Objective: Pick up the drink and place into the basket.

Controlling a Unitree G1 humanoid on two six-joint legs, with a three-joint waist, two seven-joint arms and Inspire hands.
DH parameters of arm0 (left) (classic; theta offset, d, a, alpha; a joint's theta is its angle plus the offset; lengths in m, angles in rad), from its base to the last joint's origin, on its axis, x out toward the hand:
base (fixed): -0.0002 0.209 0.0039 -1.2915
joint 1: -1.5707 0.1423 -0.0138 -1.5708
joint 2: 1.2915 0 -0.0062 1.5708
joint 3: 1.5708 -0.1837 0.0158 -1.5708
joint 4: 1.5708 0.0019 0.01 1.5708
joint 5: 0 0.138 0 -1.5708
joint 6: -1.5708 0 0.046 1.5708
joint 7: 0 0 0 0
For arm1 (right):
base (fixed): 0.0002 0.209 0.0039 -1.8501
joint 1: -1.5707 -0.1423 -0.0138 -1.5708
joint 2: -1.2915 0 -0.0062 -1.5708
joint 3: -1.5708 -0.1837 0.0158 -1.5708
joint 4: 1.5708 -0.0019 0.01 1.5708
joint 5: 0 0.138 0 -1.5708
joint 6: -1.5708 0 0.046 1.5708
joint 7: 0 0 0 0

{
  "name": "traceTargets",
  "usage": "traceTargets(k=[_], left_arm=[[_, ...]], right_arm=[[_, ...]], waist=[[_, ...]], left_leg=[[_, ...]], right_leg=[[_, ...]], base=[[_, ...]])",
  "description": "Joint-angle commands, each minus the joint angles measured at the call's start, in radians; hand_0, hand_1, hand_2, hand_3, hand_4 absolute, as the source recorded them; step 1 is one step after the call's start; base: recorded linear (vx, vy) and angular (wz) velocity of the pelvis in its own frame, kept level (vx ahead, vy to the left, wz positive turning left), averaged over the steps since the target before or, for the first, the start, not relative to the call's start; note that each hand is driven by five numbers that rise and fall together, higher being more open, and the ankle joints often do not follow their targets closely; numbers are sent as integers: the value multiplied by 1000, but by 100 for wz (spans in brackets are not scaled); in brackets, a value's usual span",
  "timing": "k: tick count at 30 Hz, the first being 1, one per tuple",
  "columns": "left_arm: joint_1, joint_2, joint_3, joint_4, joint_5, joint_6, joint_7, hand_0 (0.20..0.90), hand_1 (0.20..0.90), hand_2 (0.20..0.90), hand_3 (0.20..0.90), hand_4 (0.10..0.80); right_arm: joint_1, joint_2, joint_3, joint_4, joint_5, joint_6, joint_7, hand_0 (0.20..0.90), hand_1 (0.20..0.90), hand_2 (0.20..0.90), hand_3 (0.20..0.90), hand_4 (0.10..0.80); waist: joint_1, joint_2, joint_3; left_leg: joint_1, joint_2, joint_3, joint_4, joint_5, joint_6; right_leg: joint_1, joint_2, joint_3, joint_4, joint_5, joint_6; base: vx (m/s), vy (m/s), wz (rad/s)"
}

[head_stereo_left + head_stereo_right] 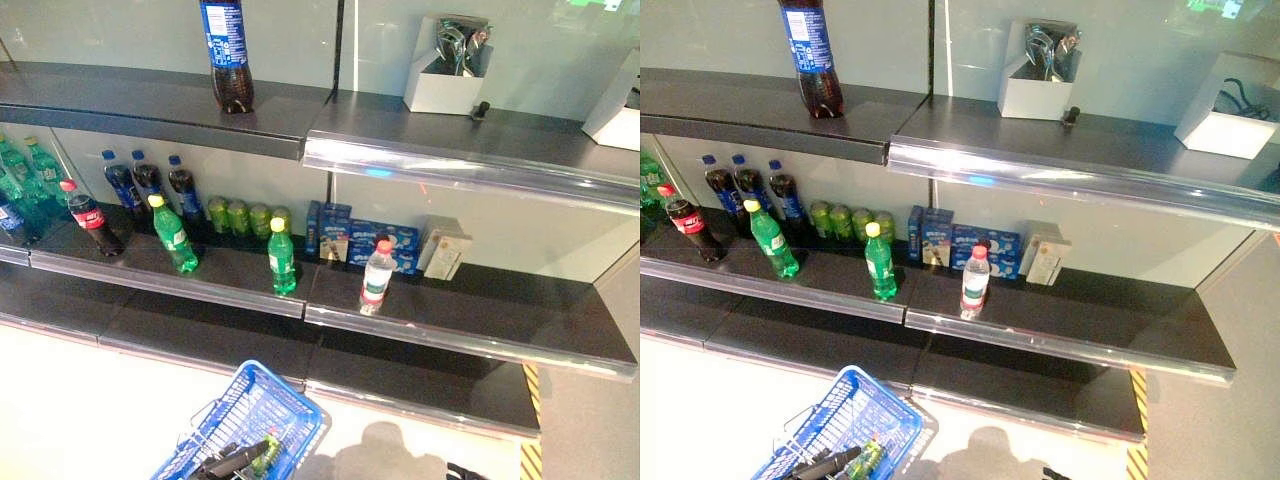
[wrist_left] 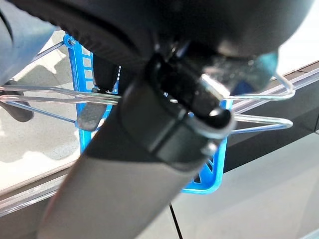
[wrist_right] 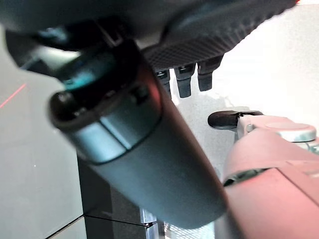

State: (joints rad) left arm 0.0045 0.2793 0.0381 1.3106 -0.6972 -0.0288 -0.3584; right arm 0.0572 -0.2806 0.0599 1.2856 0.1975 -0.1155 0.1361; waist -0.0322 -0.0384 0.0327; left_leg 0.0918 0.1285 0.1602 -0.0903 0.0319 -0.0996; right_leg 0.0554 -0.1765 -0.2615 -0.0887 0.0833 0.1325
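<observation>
1. Blue basket [image 1: 250, 420] hangs low, in front of the bottom shelf. Left hand [image 2: 94, 107] has dark fingers curled round the basket's wire handles [image 2: 45, 92], so the hand is closed on the handle. Judgement: carried on this side to leave the other arm free for picking.
2. Basket already holds a green bottle [image 1: 265, 452], lying on its side on the mesh floor below the dark fingers of my left hand.
3. Right hand [image 3: 187, 79] shows in its own wrist view, and only its fingertips in the eye views: fingers hang straight and relaxed over bare floor, holding nothing. It is low and well apart from the shelves, so no reach is under way.
4. Drinks stand on the middle shelf [image 1: 450, 330]. Nearest the front edge: 2 green bottles with yellow caps, one at left [image 1: 174, 236] and one near centre [image 1: 282, 257], and a clear water bottle [image 1: 376, 277] with a red cap. A red-capped cola bottle [image 1: 92, 218] stands further left.
5. Behind them stand dark bottles with blue caps [image 1: 150, 183], a row of green cans [image 1: 248, 217] and blue cartons [image 1: 360, 243]. A large cola bottle [image 1: 226, 55] stands alone on the top shelf.
6. Judgement: front-row bottles are upright, spaced apart and unobstructed, so they suit a side grasp. The task sentence does not say which drink is next.
</observation>
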Motion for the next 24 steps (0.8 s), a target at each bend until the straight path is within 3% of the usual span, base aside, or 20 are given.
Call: traceTargets(k=[1,3,5,8,11,14,20,24], left_arm=[[-81,38,-8,-34,-30,-82,-46,300,300,300,200,100],[-92,32,-23,-40,-47,-77,-40,300,300,300,200,100],[-172,9,-71,-80,-111,-97,-19,300,300,300,200,100],[-207,5,-86,-101,-153,-106,1,300,300,300,200,100],[-212,6,-87,-108,-174,-106,7,300,300,300,200,100],[-252,25,-108,-134,-257,-106,15,300,300,300,200,100],[-296,57,-116,-142,-288,-107,32,300,300,300,200,100],[-298,65,-119,-211,-299,-98,73,300,300,300,200,100]], right_arm=[[-104,-62,2,37,15,-18,17,900,900,900,900,800],[-119,-65,12,32,17,-12,17,900,900,900,900,800],[-231,-72,49,18,70,-44,-15,900,900,900,900,800],[-293,-79,67,-9,119,-73,-34,900,900,900,900,800],[-306,-84,70,-23,137,-88,-34,900,900,900,900,800],[-348,-114,99,-172,190,-204,-52,900,900,900,900,800],[-390,-137,136,-408,240,-265,-68,900,900,900,900,800],[-395,-147,176,-592,212,-270,-102,900,900,900,900,800]], waist=[[12,31,84],[10,38,103],[8,65,223],[11,75,290],[14,75,307],[27,73,373],[10,52,425],[10,38,426]], left_leg=[[-47,-22,13,3,-24,21],[-69,-23,11,3,-14,20],[-203,-39,-6,3,40,21],[-277,-49,-24,3,67,21],[-293,-51,-28,3,71,20],[-351,-46,-67,19,92,22],[-515,-24,-91,288,21,18],[-575,-25,-99,348,-3,30]], right_leg=[[-4,-17,27,4,-7,25],[-28,-18,32,2,3,24],[-164,-10,62,1,47,11],[-239,-6,60,1,66,5],[-253,-6,55,1,69,3],[-334,-19,53,117,25,-13],[-478,-39,85,347,-64,-35],[-544,-37,105,411,-85,-39]], base=[[-18,-1,6],[-106,7,9],[-513,5,-3],[-283,-8,7],[-104,10,6],[-230,13,-11],[-182,-13,6],[-111,-37,9]])
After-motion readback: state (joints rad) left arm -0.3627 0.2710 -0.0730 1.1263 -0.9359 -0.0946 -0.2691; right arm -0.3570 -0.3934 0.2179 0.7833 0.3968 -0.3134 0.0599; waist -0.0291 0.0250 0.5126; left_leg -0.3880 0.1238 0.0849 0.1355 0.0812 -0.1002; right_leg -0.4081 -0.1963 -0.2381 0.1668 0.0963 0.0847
